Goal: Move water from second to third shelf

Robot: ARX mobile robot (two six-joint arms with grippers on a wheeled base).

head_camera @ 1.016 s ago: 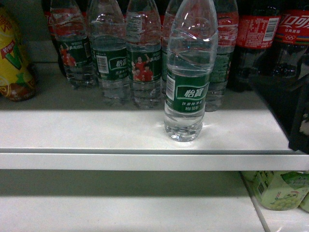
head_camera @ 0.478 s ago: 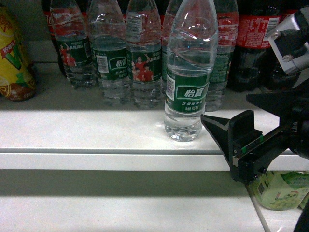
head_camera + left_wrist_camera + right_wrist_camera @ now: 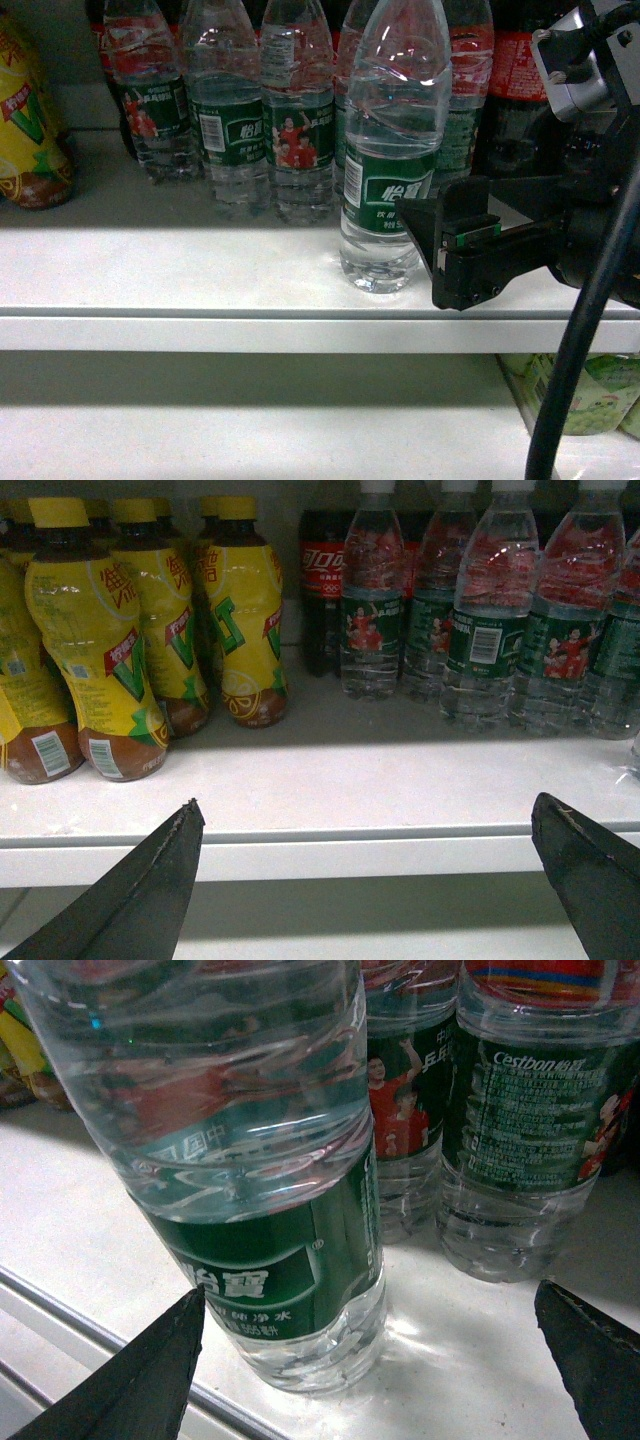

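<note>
Approaching the water with nothing yet grasped.
Your right gripper (image 3: pixel 425 245) sits spread wide just beside the water (image 3: pixel 385 190), which stands alone at the shelf (image 3: pixel 200 270) front edge, ahead of the rear bottle row (image 3: pixel 240 110); gripping, lifting and placing all remain.

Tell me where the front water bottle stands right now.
In the head view, the water bottle stands alone near the shelf's front edge, right of centre, ahead of the bottle row, beside the right gripper.
</note>
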